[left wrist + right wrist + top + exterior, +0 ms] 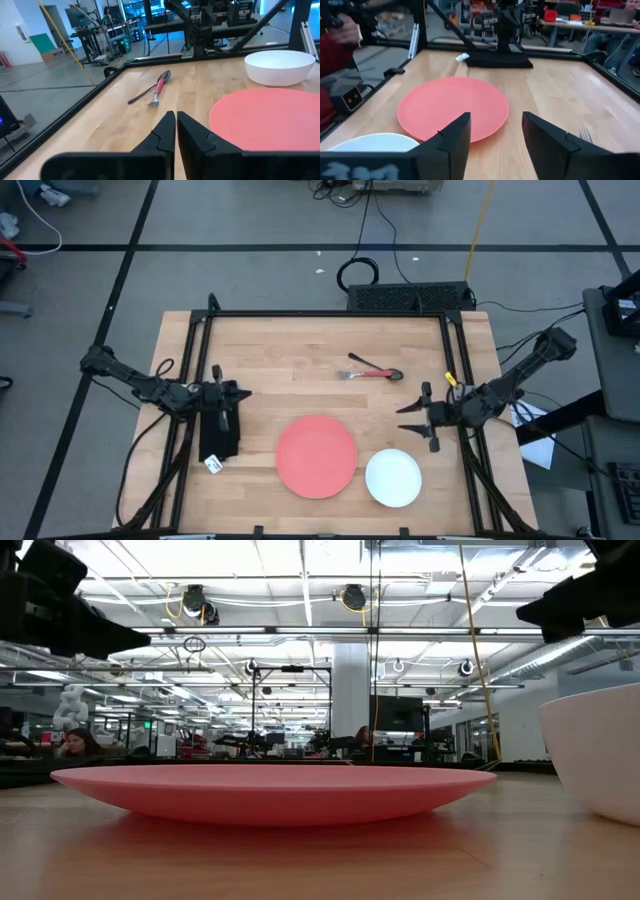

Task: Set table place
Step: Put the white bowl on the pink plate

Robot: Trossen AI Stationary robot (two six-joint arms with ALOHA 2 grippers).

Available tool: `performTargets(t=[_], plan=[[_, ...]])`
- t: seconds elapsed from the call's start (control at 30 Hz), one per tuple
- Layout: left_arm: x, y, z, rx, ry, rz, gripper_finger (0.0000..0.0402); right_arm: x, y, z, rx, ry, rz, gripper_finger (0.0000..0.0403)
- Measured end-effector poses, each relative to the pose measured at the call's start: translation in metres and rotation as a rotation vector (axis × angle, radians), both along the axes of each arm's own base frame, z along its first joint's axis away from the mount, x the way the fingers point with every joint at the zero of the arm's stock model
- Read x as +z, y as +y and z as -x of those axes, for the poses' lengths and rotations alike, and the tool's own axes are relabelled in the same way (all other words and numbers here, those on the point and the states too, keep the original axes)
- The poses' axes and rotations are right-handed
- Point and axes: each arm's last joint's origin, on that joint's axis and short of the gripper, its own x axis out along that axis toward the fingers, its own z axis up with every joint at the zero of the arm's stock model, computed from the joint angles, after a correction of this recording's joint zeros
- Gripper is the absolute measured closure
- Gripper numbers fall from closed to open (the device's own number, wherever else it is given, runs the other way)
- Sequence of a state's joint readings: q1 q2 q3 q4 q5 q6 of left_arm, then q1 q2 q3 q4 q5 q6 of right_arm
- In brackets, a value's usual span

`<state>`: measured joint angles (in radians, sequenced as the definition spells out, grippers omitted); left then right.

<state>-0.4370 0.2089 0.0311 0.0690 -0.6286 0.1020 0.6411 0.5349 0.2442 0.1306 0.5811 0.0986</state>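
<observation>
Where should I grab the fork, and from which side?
Probably the red handle at mid-length, from straight above. The fork lies flat on the table, crossed with a spoon, so close the right gripper's open jaws across the handle, away from the crossing.

Your left arm reaches in over table's [300, 345] left edge, elbow outside, forearm angled inward. Your left gripper [238, 393] sits near left edge, about mid-depth, fingers [165, 132] pressed together, pointing toward table centre. Your right arm comes in over right edge, elbow raised outside. Your right gripper [405, 420] hangs near right edge, fingers [452, 137] partly open, pointing toward centre.
</observation>
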Motion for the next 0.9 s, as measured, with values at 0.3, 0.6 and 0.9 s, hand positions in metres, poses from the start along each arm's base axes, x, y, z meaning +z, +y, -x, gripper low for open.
performTargets(t=[0.3,0.6,0.9], plan=[[-0.004,0.000,0.000,0.002,0.036,-0.001,0.0398,0.033,0.011,-0.015,-0.076,0.290,-0.014,0.0179],[-0.005,0.000,0.001,0.004,0.040,0.010,0.0377,0.036,0.028,-0.031,-0.081,0.567,-0.136,0.0176],[-0.005,0.000,0.001,0.004,0.041,0.010,0.0386,0.024,0.037,-0.037,-0.113,0.719,-0.311,0.0171]])
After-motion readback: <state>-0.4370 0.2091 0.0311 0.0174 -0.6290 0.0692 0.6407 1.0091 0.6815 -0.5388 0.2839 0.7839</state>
